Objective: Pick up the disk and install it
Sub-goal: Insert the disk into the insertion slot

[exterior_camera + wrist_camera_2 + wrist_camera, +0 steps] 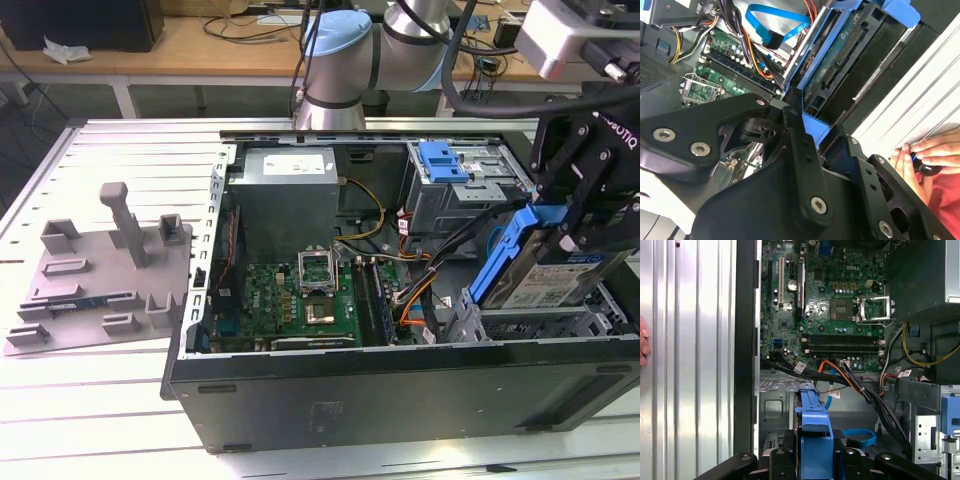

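Observation:
The disk is a silver drive with a white-and-blue label in a blue bracket. It hangs tilted over the drive bay at the front corner of the open computer case, on the exterior view's right. My black gripper is shut on its upper edge. In the first wrist view the blue bracket of the disk stands edge-on between my fingers, above the case floor. The second wrist view looks along the disk's circuit-board side, with one finger pressed against the bracket.
The case lies open on a slatted metal table, showing the motherboard, power supply and cables. A grey cage with a blue tab sits behind the disk. A grey moulded tray lies at the left. A person's hand rests beside the case.

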Tool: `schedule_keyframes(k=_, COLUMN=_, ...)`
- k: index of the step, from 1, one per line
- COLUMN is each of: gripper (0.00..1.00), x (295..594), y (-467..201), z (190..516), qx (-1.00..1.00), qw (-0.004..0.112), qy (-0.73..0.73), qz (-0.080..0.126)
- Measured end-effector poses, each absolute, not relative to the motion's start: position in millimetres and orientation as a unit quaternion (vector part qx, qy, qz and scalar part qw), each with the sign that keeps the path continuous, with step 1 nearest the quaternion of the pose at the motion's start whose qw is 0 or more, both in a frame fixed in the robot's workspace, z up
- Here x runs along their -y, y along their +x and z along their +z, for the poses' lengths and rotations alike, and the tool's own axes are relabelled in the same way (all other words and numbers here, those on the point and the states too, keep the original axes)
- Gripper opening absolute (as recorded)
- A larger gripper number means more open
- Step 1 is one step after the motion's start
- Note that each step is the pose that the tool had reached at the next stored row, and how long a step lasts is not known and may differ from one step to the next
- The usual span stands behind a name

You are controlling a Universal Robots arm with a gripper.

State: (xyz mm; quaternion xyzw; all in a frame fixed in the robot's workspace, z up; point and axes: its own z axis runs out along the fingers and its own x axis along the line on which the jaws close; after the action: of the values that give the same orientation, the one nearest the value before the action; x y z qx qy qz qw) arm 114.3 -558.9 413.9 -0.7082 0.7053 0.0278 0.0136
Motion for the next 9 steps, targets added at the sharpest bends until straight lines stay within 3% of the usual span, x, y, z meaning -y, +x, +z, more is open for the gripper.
schedule_keyframes(k=9, gripper=0.37, x=558.9, y=114.3, z=406.4, qx=-0.705, qw=0.014, qy=-0.708, qz=0.028)
